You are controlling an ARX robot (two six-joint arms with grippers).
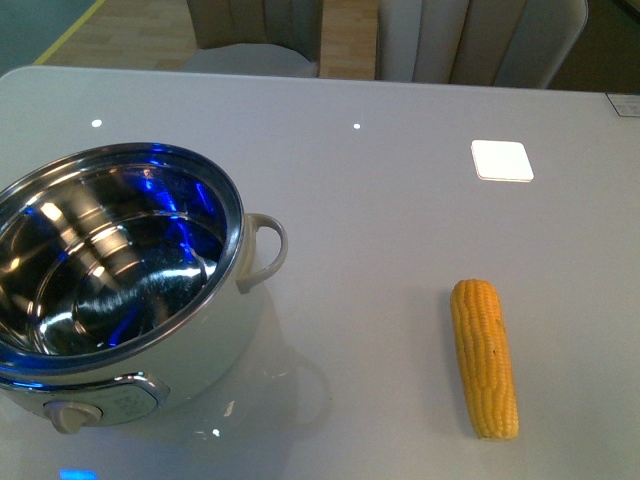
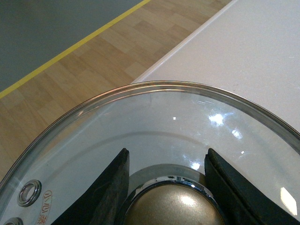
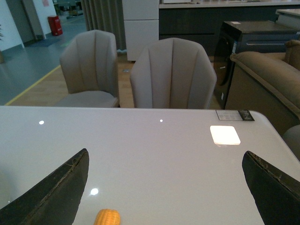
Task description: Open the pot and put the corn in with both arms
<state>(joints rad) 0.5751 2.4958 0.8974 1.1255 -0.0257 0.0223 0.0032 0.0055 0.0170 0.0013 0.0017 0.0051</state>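
Your left gripper (image 2: 166, 154) pinched the round glass lid (image 2: 187, 117) by its gold knob (image 2: 173, 206). Your right gripper (image 3: 165, 153) gaped wide near the yellow corn cob (image 1: 485, 357).

Front cam overlooks table (image 1: 400, 220), shares corn (image 1: 485, 358) w/ R wrist; L prob. near lid (image 2: 154, 117).

Worktop: glossy, pale grey worktop (image 1: 380, 220), stretching ahead of the right tool (image 3: 165, 153).
Pot: large round white electric pot (image 1: 150, 340) with an open steel bowl, standing off to that tool's left.
Corn: yellow husked corn cob (image 1: 485, 357), lying flat, its tip between the tool's fingers (image 3: 56, 187).
Label: small printed label (image 3: 234, 115) at the far corner.
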